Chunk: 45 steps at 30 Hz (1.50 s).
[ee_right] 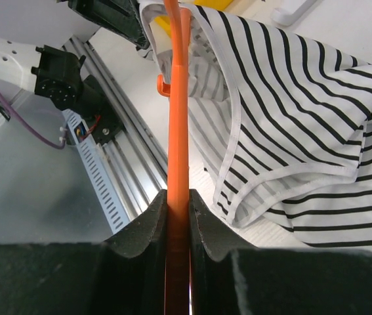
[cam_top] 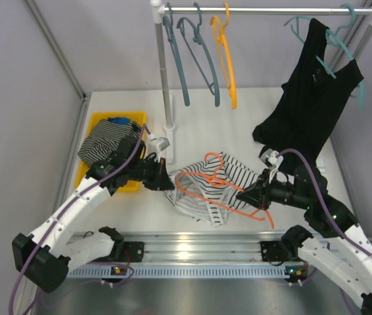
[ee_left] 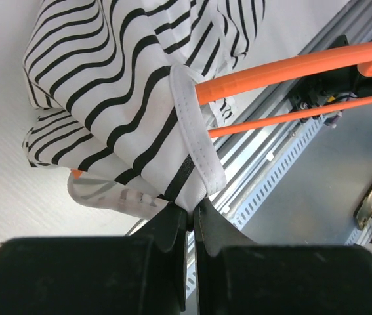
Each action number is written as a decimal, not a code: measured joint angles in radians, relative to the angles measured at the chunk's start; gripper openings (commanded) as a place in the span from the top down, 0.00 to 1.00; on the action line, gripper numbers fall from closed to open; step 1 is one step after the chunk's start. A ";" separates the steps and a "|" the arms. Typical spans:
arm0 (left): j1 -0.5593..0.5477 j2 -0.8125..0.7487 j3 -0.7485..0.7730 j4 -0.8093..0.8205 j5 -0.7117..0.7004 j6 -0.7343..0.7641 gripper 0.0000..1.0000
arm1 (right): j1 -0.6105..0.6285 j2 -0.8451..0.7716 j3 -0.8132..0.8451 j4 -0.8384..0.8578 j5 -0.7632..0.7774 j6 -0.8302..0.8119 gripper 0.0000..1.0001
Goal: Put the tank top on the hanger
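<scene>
**Threading the hanger through a held strap**

The left end effector [ee_left: 189,215] has its jaws pressed together on the fabric where the white-edged strap of the tank top [cam_top: 222,177] comes down. The right end effector [ee_right: 178,200] is clamped on one thin bar of the hanger [cam_top: 206,195].

The tank top lies crumpled in the middle of the table [cam_top: 238,125], between the two arms. The hanger is held above it with its hook towards the far side.

The hanger's long axis runs from the right end effector almost straight at the left one. In the left wrist view its two orange bars vanish behind the pinched strap, so one shoulder seems to be inside that opening.

The next move probably turns on this line. The right arm would push the hanger along its own length, while the left arm, nearer the strap, holds the loop open.
</scene>
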 measured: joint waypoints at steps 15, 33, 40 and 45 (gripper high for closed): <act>0.000 -0.006 0.012 0.011 -0.034 -0.035 0.95 | 0.010 0.020 -0.122 0.235 -0.131 0.121 1.00; 0.000 0.005 0.012 0.019 -0.095 -0.050 0.58 | 0.233 0.256 -0.372 0.813 0.049 0.180 1.00; 0.000 -0.003 0.012 0.004 -0.213 -0.065 0.41 | 0.234 0.270 -0.395 0.888 0.065 0.193 1.00; 0.000 -0.066 0.012 0.003 -0.229 -0.068 0.35 | 0.234 0.270 -0.400 0.918 0.073 0.197 1.00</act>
